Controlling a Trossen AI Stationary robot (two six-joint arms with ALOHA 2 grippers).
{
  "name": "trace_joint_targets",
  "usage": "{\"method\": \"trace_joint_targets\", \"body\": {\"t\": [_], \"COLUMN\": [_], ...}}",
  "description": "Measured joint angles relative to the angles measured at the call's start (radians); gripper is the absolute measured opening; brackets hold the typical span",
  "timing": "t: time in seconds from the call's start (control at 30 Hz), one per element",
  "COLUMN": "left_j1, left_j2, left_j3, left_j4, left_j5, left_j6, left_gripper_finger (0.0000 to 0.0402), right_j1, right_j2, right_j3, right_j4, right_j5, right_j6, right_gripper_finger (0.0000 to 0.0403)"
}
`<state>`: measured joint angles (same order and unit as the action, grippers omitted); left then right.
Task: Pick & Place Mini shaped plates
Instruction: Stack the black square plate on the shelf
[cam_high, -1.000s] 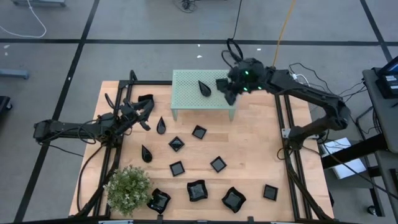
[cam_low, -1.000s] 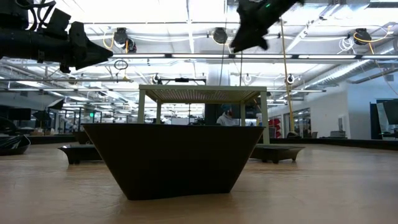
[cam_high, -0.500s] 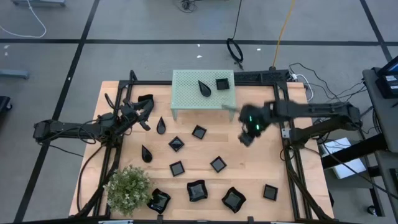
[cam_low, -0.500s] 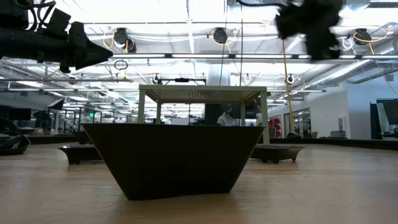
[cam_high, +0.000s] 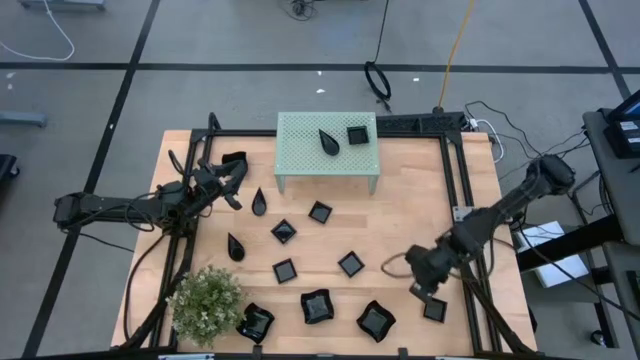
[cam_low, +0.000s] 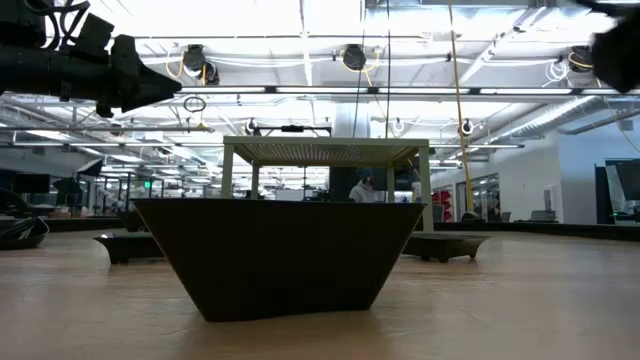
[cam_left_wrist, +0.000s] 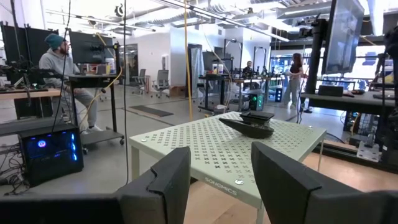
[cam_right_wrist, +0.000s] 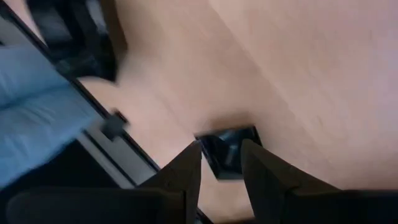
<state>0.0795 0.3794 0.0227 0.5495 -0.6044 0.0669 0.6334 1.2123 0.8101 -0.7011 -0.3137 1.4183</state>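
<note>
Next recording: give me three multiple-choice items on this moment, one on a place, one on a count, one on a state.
1. Where is the right gripper?
A. Over the stand
B. Above the small square plate near the table's front right
C. By the plant

2. How many plates lie on the mint-green stand?
A. None
B. Two
C. Five

3. The right gripper's fingers are:
A. Apart, empty
B. Clamped on a plate
C. Holding the plant

Key: 1 B, right wrist view shows it just ahead. 2 B, a teardrop and a square. 3 A, gap visible.
</note>
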Motion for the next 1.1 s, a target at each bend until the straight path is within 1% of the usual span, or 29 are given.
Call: {"method": "trace_joint_targets", "body": {"t": [0.13, 0.3, 0.4, 0.6, 0.8, 0.93, 1.1], "left_j1": [0.0, 0.0, 0.0, 0.0, 0.0, 0.0, 0.0], "left_j2": [0.0, 0.0, 0.0, 0.0, 0.0, 0.0, 0.0], "left_j3": [0.0, 0.0, 0.0, 0.0, 0.0, 0.0, 0.0], "left_j4": [0.0, 0.0, 0.0, 0.0, 0.0, 0.0, 0.0], "left_j5": [0.0, 0.0, 0.0, 0.0, 0.0, 0.0, 0.0], "left_j6": [0.0, 0.0, 0.0, 0.0, 0.0, 0.0, 0.0], "left_gripper_finger": [0.0173, 0.0173, 0.0173, 0.0173, 0.0173, 0.0173, 0.0173], "right_j1": [0.069, 0.102, 0.107, 0.108, 0.108, 0.108, 0.108], "right_j2": [0.024, 0.056, 0.076, 0.105, 0.112, 0.111, 0.112], "right_j3": [-0.015, -0.049, -0.082, -0.146, -0.193, -0.221, -0.224], "right_j4": [-0.015, -0.011, 0.019, 0.167, 0.185, 0.257, 0.327], "right_j5": [-0.002, -0.002, -0.002, -0.002, -0.002, -0.012, -0.034], "right_j6": [0.019, 0.01, 0.009, 0.009, 0.005, 0.009, 0.009], "right_gripper_finger": [0.01, 0.01, 0.01, 0.01, 0.01, 0.01, 0.01]}}
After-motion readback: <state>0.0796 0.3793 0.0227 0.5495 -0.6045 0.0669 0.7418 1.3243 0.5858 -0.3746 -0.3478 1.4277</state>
